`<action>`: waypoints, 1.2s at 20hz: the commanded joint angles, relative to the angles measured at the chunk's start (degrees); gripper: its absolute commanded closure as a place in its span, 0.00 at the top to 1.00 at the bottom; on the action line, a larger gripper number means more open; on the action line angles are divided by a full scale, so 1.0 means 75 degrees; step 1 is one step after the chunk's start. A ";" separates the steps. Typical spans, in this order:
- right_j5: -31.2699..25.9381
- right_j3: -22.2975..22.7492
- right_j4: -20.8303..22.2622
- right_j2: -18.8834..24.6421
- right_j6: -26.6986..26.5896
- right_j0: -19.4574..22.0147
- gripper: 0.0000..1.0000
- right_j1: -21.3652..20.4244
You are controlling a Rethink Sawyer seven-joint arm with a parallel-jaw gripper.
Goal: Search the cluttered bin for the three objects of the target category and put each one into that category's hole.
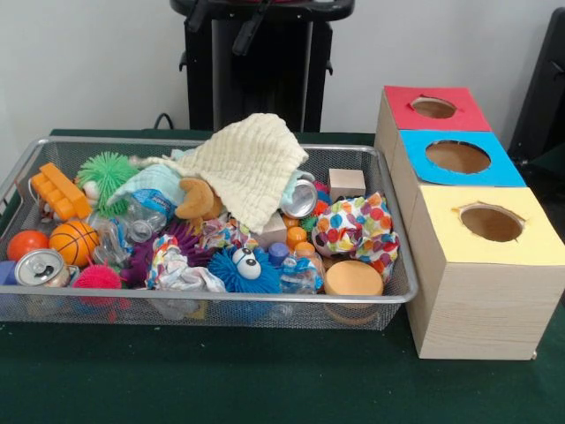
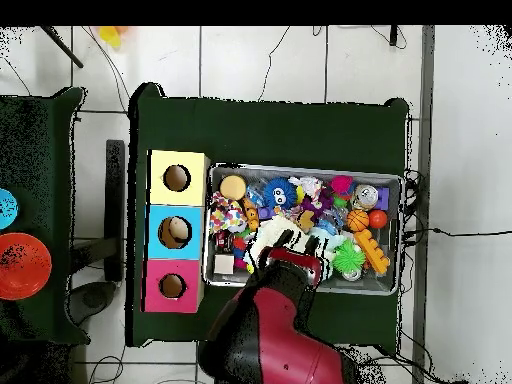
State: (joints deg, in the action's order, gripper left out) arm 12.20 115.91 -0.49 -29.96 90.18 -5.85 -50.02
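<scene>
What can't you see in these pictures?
- What lies under the cream waffle cloth in the wire mesh bin.
- The insides of the red-topped, blue-topped and yellow-topped holes: only partly visible in the front view.

My wire mesh bin (image 1: 388,296) sits on the green worktop, heaped with clutter: a cream waffle cloth (image 1: 247,163) draped on top, a blue googly-eyed spiky ball (image 1: 244,269), a small basketball (image 1: 74,241), a crushed can (image 1: 41,268) and a polka-dot cloth (image 1: 357,225). Just beside the bin stands a row of three wooden boxes, each with a round hole: red-topped (image 1: 434,108), blue-topped (image 1: 457,157), yellow-topped (image 1: 491,223).
</scene>
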 commanded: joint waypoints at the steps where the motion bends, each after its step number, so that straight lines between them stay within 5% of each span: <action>1: 0.0496 0.0335 0.0055 0.0992 0.1787 0.0021 1.00 0.0198; 13: 0.0881 0.0348 0.0254 0.1321 0.1828 0.0330 1.00 0.0320; 24: 0.1992 0.0071 0.0478 0.1732 0.1923 0.0857 1.00 0.1037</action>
State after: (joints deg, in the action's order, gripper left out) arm 20.16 116.06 -0.37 -24.28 90.18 -2.78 -47.05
